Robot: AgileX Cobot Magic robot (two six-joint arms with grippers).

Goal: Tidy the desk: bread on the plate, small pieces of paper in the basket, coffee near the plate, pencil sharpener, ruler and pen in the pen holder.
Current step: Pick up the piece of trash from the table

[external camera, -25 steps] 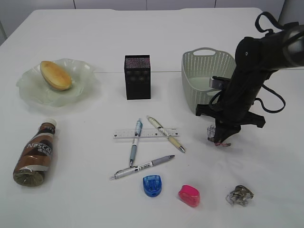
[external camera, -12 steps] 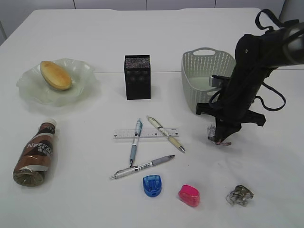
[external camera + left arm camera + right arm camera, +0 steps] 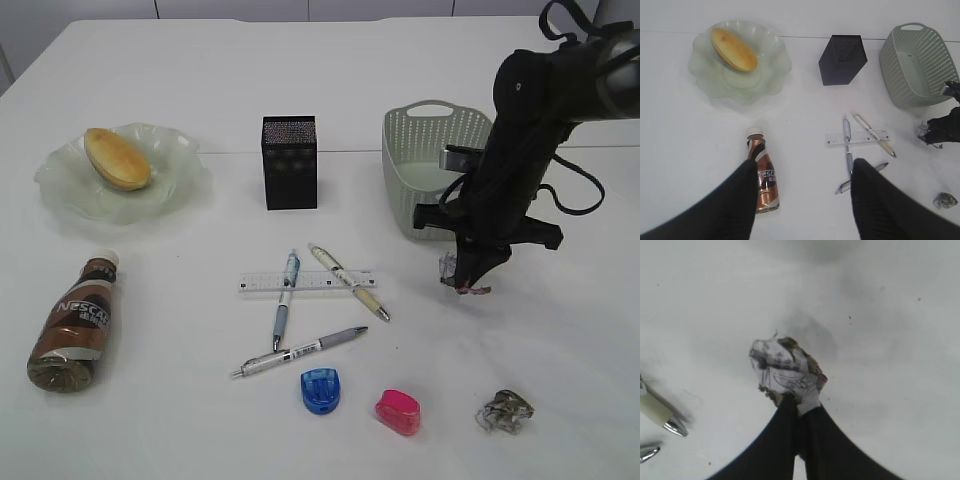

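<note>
My right gripper is shut on a crumpled piece of paper, held just above the desk in front of the basket. Another crumpled paper lies at front right. The bread rests on the plate. Below the plate lies the coffee on its side. The ruler and three pens lie in front of the pen holder. Blue and pink pencil sharpeners sit near the front. My left gripper hangs open high above the desk.
The right arm leans over the basket's right side. The left arm does not show in the exterior view. The desk's far edge runs behind everything.
My right gripper has risen a little with the paper and drifted slightly toward the basket. Nothing else has moved.
</note>
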